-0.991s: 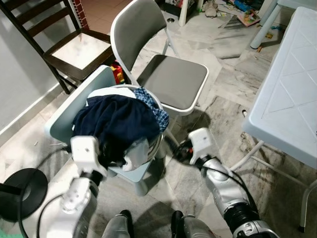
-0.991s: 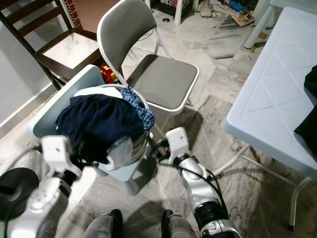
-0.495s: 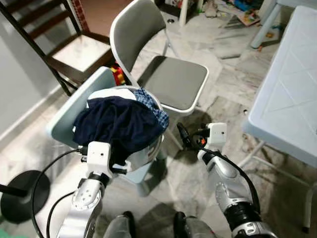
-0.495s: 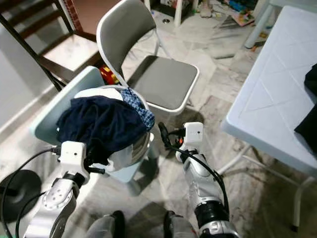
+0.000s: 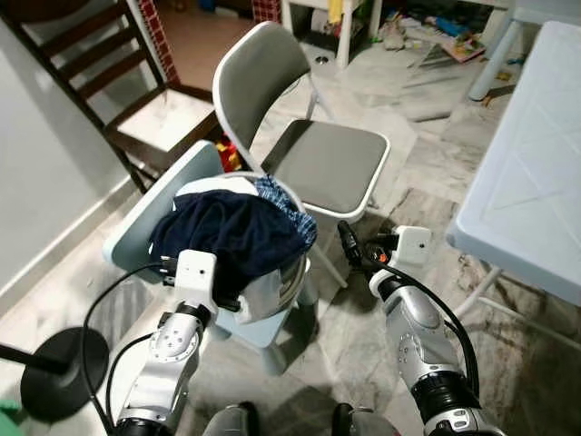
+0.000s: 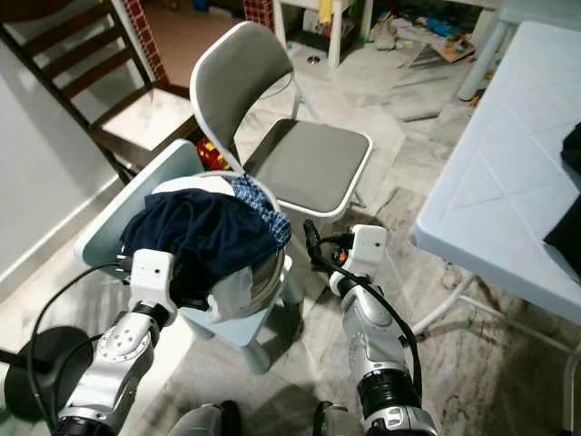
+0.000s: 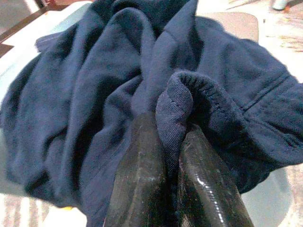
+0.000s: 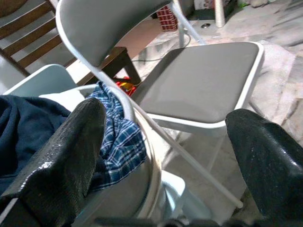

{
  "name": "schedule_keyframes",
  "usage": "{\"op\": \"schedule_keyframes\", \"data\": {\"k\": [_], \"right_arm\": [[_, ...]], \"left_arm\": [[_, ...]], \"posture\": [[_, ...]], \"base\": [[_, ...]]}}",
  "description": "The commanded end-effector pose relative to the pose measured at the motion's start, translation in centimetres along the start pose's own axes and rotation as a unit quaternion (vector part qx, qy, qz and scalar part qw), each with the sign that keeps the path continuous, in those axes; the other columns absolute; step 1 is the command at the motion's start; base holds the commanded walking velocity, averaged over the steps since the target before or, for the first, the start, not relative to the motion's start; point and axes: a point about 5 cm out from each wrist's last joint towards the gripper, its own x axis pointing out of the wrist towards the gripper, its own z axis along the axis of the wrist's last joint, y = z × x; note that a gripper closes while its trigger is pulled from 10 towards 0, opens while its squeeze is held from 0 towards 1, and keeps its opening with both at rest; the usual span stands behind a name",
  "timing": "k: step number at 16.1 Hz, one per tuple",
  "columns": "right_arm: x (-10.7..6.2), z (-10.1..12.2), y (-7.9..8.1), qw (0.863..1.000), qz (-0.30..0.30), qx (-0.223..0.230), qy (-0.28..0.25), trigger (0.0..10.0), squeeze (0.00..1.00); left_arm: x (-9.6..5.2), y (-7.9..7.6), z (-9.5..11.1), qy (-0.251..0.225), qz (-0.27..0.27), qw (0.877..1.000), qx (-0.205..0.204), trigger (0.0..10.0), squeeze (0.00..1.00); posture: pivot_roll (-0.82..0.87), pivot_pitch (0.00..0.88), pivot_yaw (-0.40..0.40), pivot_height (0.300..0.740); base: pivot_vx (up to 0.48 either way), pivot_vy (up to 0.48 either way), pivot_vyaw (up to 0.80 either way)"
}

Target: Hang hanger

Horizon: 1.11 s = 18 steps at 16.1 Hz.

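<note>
A navy garment (image 5: 231, 232) is heaped over a white round basket (image 5: 281, 272) that stands on a small pale blue chair (image 5: 154, 213). My left gripper (image 7: 173, 127) is shut on a thick folded hem of this navy garment (image 7: 94, 71), at the heap's near side. A blue plaid cloth (image 5: 286, 204) pokes out at the basket's far right rim. My right gripper (image 5: 349, 247) stands open just right of the basket, nothing between its fingers (image 8: 61, 161), pointing towards the grey folding chair.
A grey folding chair (image 5: 327, 163) stands right behind the basket. A white plastic table (image 5: 536, 182) fills the right side. A dark wooden chair (image 5: 118, 91) and a wall are at the left. A black round stand base (image 5: 54, 381) lies on the marble floor.
The camera has tilted up a little. My left gripper has moved in against the navy garment. My right wrist has turned and lifted, so its fingers now point at the grey folding chair.
</note>
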Motion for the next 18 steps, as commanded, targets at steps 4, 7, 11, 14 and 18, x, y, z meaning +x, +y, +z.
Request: {"op": "schedule_keyframes", "data": {"k": [4,7,11,14,18], "right_arm": [[-0.6,-0.4,-0.4,1.0,-0.004,-0.002,0.013,10.0,0.0],[-0.8,-0.5,-0.5,1.0,-0.001,-0.007,0.017,10.0,0.0],[-0.7,-0.6,-0.3,1.0,0.006,-0.01,0.025,10.0,0.0],[-0.6,-0.2,-0.3,1.0,0.009,-0.013,0.014,10.0,0.0],[-1.0,-0.2,1.6,0.992,0.106,-0.055,0.035,10.0,0.0]], "left_arm": [[0.0,-0.4,-0.4,-0.004,-0.025,0.999,-0.024,10.0,0.0],[-0.5,-1.1,-0.6,-0.01,-0.049,0.998,-0.035,10.0,0.0],[-0.9,-1.2,-0.7,-0.014,-0.052,0.998,-0.04,10.0,0.0],[-1.1,-1.1,-0.6,-0.017,-0.05,0.998,-0.045,10.0,0.0],[-1.2,-0.9,0.2,-0.029,-0.041,0.998,-0.046,10.0,0.0]], "posture": [[0.0,0.156,0.051,0.74],[0.01,0.168,0.042,0.74],[0.03,0.178,0.032,0.74],[0.03,0.184,0.026,0.74],[0.03,0.194,0.026,0.74]], "base": [[0.0,0.0,-0.77],[0.0,0.0,-0.75],[0.0,0.0,-0.73],[0.0,-0.086,-0.7],[0.0,0.0,-0.13]]}}
